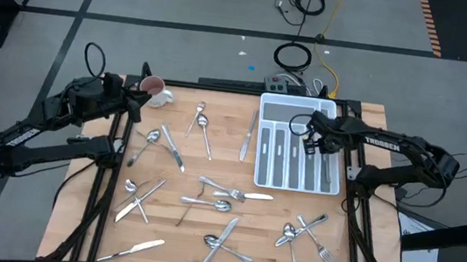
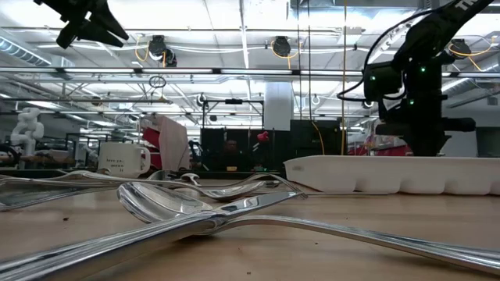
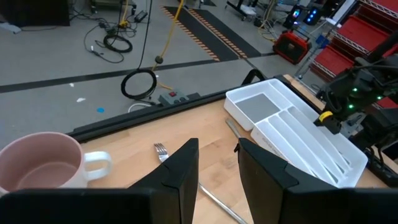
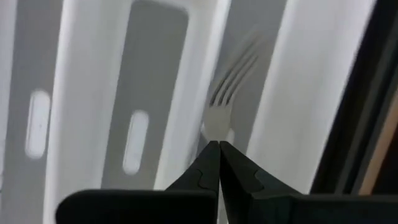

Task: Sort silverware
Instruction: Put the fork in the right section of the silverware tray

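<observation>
The silverware (image 1: 223, 205), several shiny forks, spoons and knives, lies scattered flat on the wooden table. My right gripper (image 4: 219, 144) is over the white cutlery tray (image 1: 282, 110), above one of its long slots, and is shut on a fork (image 4: 222, 106). It shows in the high view too (image 1: 311, 142). My left gripper (image 3: 217, 144) is open and hangs above the table's far left corner (image 1: 138, 95), beside the white-and-pink mug (image 1: 157, 90). It holds nothing. One fork (image 3: 161, 150) lies just beyond its fingers. My right gripper pinches the fork between its two fingertips at the neck, just below the tines (image 4: 217, 132). The fingers come from above, pointing down into the tray slot. The tines stick out past the fingertips, and the fingers hide the handle. Whether the fork rests on the slot floor, I cannot tell.
Only the held fork is in the tray's long slots (image 1: 294, 160). The tray sits at the table's far right; its wall (image 2: 391, 173) rises above the tabletop. A power strip and cables (image 1: 285, 84) lie beyond the far edge. Black frame rails (image 1: 357, 211) flank the table.
</observation>
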Controlling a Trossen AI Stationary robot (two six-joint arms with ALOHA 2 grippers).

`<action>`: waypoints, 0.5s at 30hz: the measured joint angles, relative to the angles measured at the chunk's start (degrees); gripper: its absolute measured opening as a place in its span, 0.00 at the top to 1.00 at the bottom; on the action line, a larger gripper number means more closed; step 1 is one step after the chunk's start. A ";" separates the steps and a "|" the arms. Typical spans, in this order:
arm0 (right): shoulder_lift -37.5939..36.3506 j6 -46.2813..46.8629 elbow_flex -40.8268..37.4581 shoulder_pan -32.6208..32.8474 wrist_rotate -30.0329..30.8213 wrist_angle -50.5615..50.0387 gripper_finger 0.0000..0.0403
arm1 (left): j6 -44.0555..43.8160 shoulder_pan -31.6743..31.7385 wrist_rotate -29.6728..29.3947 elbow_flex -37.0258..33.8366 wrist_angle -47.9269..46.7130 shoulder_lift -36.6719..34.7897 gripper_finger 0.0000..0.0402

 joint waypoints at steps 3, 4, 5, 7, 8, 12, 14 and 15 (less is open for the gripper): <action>0.00 0.05 0.00 1.15 -2.15 -0.65 1.00 | 0.00 0.01 -0.18 0.00 0.00 0.00 0.71; 0.00 0.09 0.00 1.75 -2.68 -1.24 1.00 | 0.00 0.01 -0.57 0.00 0.02 0.00 0.71; 0.00 0.24 0.00 2.41 -2.91 -1.80 1.00 | 0.00 0.01 -0.78 -0.02 0.02 0.00 0.71; 0.00 0.87 0.00 3.57 -2.81 -2.69 1.00 | 0.00 -0.01 -1.28 0.00 0.02 0.00 0.71; 0.00 1.03 0.00 3.98 -2.70 -3.01 1.00 | 0.01 0.00 -1.62 -0.01 0.02 0.00 0.71; 0.00 1.14 0.00 4.85 -2.49 -3.10 1.00 | 0.00 0.01 -2.21 0.00 0.04 0.00 0.71; 0.05 1.14 0.00 4.92 -2.39 -3.25 1.00 | 0.00 -0.01 -2.21 0.00 0.04 0.00 0.71; 0.07 1.14 0.00 4.90 -2.40 -3.43 1.00 | 0.00 -0.01 -2.23 -0.02 0.04 0.00 0.71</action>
